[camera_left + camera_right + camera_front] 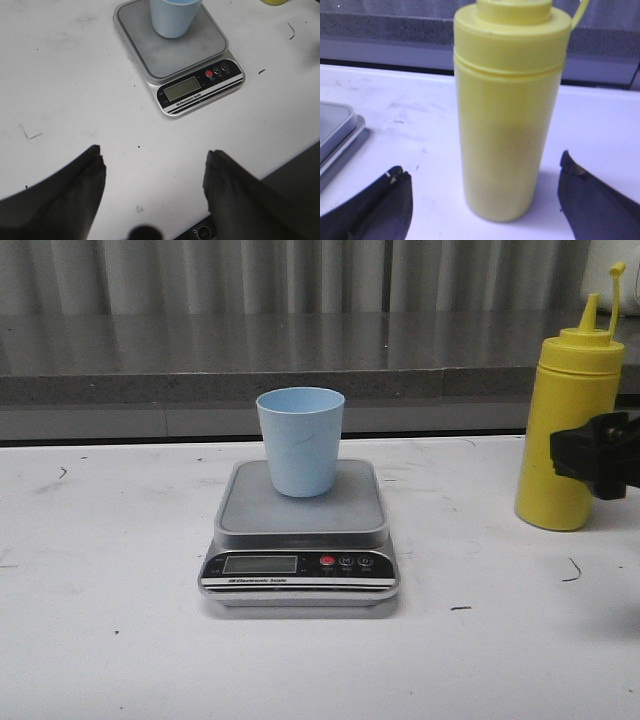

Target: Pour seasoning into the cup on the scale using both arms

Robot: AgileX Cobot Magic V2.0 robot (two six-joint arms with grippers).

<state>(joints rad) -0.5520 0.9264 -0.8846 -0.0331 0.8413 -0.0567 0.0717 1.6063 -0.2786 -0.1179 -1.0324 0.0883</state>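
On the grey platform of the flat silver digital scale [300, 540] stands the small pale blue plastic cup [300, 440], upright. Right of it, well apart on the white table [100, 640], stands the tall yellow squeeze bottle [572, 420]. The right gripper [485, 200] brackets it, fingers spread, not touching. The left gripper [155, 185] hangs open over bare table.

scuffed white table [120, 640], grey ledge [200, 355]

Scuffed white table [120, 640], grey ledge [200, 360] behind
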